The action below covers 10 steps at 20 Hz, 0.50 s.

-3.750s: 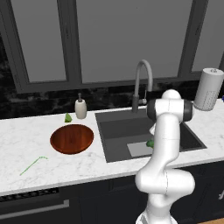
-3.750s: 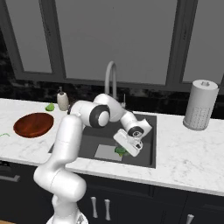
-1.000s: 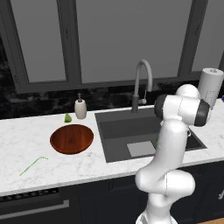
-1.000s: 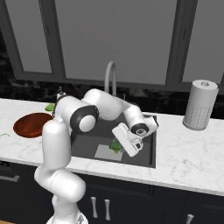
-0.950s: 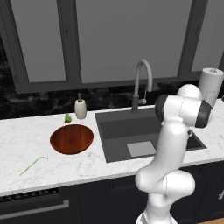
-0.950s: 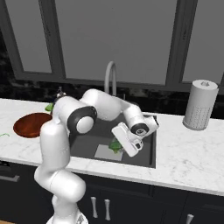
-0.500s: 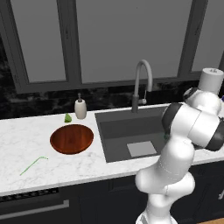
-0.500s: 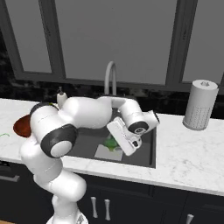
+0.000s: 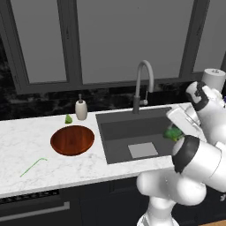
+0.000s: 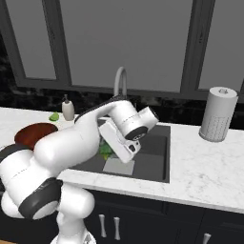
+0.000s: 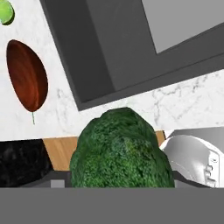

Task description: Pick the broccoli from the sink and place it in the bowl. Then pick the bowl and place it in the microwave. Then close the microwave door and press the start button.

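The broccoli [image 11: 120,148], a bumpy green floret, sits close up between my fingers in the hand view. My gripper [image 9: 173,131] is shut on it and holds it above the right part of the dark grey sink [image 9: 132,132]. From the right base view the gripper [image 10: 107,148] hangs over the sink's [image 10: 157,147] left side with the broccoli [image 10: 106,150] under the hand. The reddish-brown wooden bowl [image 9: 72,140] rests empty on the marble counter left of the sink; it also shows as bowl [image 10: 35,135] and bowl [image 11: 27,81]. The microwave and its door are out of view.
A curved faucet [image 9: 143,84] rises behind the sink. A soap dispenser [image 9: 80,109] and a smooth green cone-shaped item [image 9: 68,118] stand behind the bowl. A thin green stick [image 9: 33,166] lies near the counter's front edge. A paper towel roll [image 10: 218,114] stands right of the sink.
The arm has swung round and the hand has risen out of the basin, carrying the broccoli up and towards the bowl side. The bowl has not moved.
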Available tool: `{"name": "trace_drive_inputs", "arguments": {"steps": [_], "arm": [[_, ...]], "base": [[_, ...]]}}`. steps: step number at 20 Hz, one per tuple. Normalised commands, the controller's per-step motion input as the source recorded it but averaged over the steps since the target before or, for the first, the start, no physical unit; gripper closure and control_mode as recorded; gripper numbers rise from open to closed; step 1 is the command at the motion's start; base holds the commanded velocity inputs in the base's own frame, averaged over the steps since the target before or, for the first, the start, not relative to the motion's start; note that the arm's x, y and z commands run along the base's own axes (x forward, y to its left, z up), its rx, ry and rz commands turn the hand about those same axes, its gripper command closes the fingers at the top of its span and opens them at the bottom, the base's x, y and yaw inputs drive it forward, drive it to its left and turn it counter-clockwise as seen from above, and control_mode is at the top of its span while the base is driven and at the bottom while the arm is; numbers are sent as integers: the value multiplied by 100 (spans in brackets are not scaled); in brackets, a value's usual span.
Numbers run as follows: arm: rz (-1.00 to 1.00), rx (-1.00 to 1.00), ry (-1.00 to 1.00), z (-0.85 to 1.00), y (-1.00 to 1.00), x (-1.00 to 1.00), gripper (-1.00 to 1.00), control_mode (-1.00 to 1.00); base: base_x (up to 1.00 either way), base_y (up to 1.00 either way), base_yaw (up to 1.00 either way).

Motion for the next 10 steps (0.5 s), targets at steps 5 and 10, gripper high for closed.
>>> {"name": "trace_drive_inputs", "arguments": {"steps": [5, 10], "arm": [[0, -18, 1, 42, 93, -14, 100, -100], [1, -21, 9, 33, 100, -1, 100, -100]], "base": [[0, 0, 0], [0, 0, 0]]}}
